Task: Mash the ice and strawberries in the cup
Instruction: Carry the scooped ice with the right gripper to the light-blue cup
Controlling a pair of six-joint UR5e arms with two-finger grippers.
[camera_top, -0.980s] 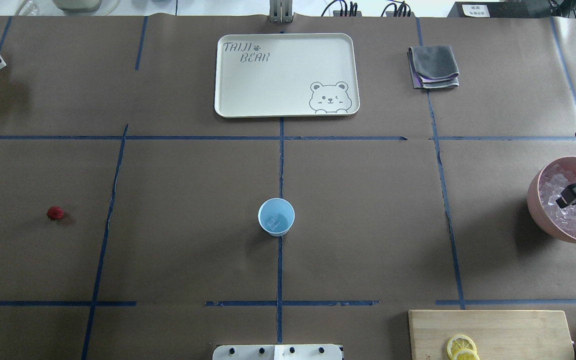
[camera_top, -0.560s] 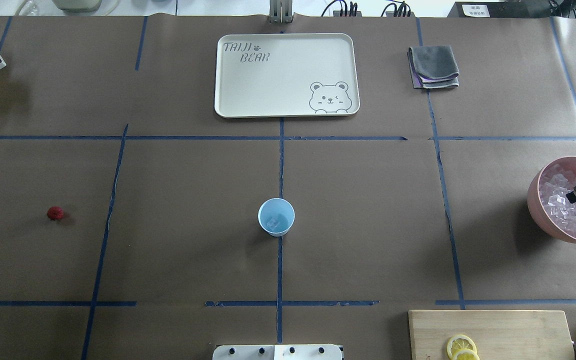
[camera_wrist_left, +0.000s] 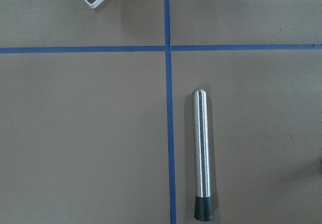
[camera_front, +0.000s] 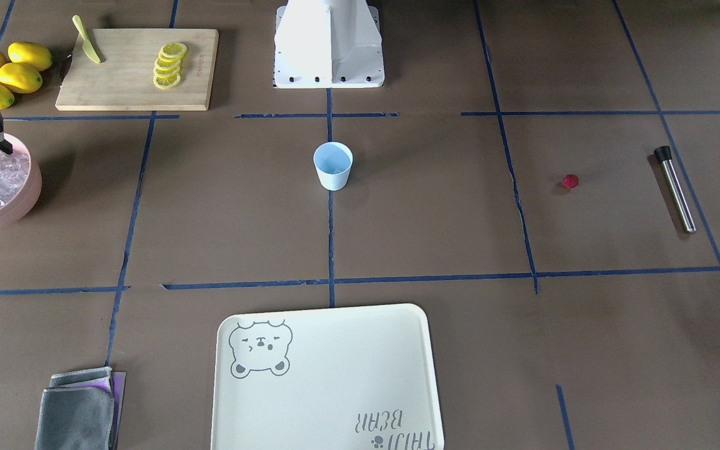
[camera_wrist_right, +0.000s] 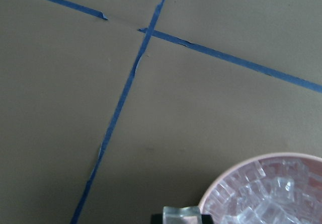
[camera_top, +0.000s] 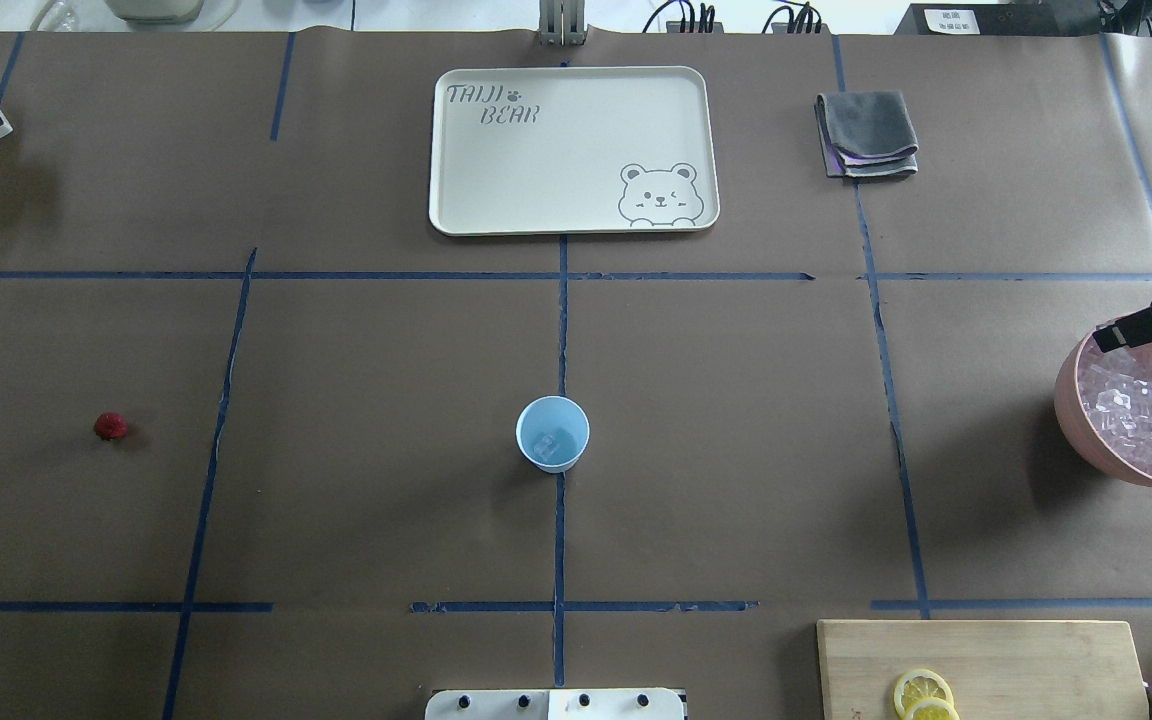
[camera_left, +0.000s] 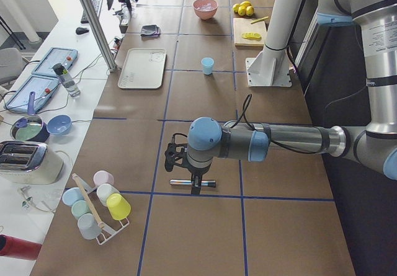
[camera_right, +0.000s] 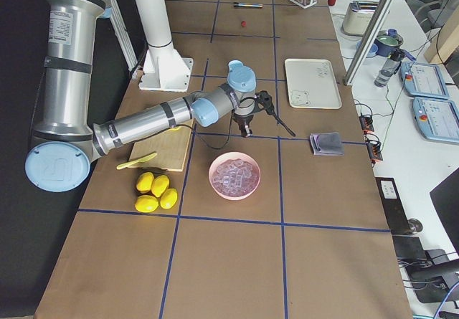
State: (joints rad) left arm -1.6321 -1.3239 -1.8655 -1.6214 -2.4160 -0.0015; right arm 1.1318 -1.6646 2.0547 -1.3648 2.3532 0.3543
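Observation:
The pale-blue cup [camera_top: 552,433] stands at the table's middle with a clear ice cube [camera_top: 548,441] in it; it also shows in the front view [camera_front: 333,165]. The dark-red strawberry [camera_top: 110,426] lies alone far to the left. My right gripper [camera_wrist_right: 181,219] is shut on one ice cube [camera_wrist_right: 181,215] just above the far rim of the pink bowl [camera_top: 1071,420], which holds several cubes [camera_top: 1141,410]. My left gripper [camera_left: 186,164] hovers over a steel muddler [camera_wrist_left: 202,153]; I cannot tell whether it is open or shut.
A cream bear tray [camera_top: 456,150] and a folded grey cloth [camera_top: 868,133] lie at the far side. A cutting board [camera_front: 122,75] with lemon slices, a knife and whole lemons [camera_front: 7,72] sits near my base. A cup rack [camera_left: 99,204] stands at the left end.
My right gripper has lifted out of the pink bowl's ice and moved toward the bowl's far rim, holding an ice cube. The cup and the strawberry have not moved.

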